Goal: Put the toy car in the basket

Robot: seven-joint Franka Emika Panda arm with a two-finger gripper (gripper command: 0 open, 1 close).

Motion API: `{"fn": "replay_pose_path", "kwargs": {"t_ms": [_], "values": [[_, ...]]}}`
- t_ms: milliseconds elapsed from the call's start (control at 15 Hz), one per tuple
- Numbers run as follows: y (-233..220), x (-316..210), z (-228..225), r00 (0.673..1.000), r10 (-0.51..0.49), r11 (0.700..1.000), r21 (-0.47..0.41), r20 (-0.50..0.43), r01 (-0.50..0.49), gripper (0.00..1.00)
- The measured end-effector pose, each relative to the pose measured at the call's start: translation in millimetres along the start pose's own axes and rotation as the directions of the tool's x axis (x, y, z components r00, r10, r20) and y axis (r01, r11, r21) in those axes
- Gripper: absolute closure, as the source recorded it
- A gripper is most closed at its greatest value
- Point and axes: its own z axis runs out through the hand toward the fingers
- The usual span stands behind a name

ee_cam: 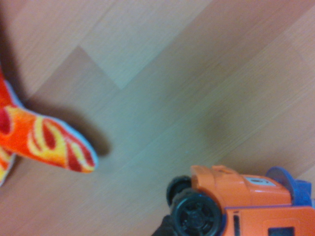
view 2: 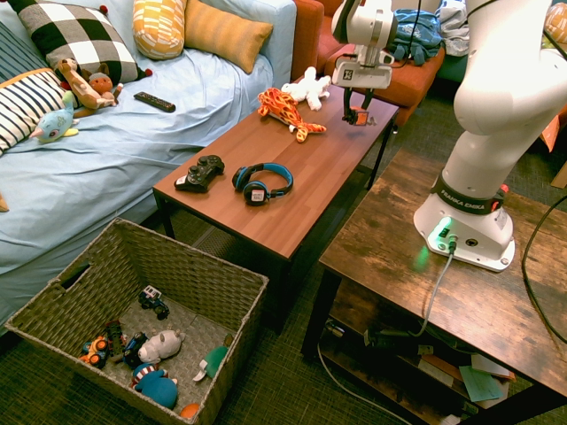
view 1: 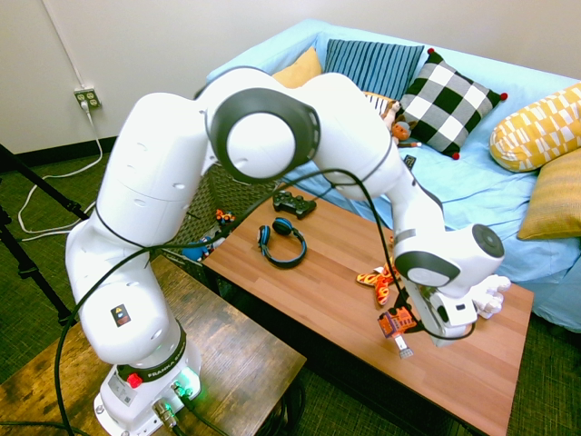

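So the small boxy orange toy car with dark wheels (ee_cam: 256, 206) is up at the far end of the coffee table, and the black two-finger gripper (view 2: 358, 115) is clamped on it. Looks like it's just above the wood or barely touching, can't tell which. I'd firm up the grip and go straight up first, no sideways drag, keeping the wrist level so that chunky body doesn't twist out.

Nearest thing to mind is the floppy orange striped plush (view 2: 285, 113) right beside the car, then the white plush animal (view 2: 309, 88) close behind the wrist. Lift clear of both before swinging.

Further along the brown wood-look coffee table (view 2: 257, 212) there's the black and blue headphones (view 2: 264, 183) and the black game controller (view 2: 200, 173), so I'd carry high over those or follow the table's long edge on the arm's side.

The big grey-brown woven wicker basket (view 2: 239, 288) sits on the floor past the other end, well apart from the car. Wide mouth, plenty of room, but the rim could catch a low pass. I'd get over the middle, lower a bit, then let go.
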Motion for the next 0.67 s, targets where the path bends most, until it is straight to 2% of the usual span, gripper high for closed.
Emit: {"fn": "replay_pose_path", "kwargs": {"t_ms": [133, 267, 400, 667], "values": [[-23, -51, -28, 0.993, -0.093, 0.996, -0.001, -0.079, 0.093, 1.00], [-53, -123, -40, 0.967, -0.176, 0.984, -0.040, -0.183, 0.172, 1.00], [-72, -196, -25, 0.929, -0.260, 0.966, -0.087, -0.263, 0.245, 1.00], [-136, -348, -2, 0.847, -0.395, 0.917, -0.204, -0.356, 0.342, 1.00]]}}
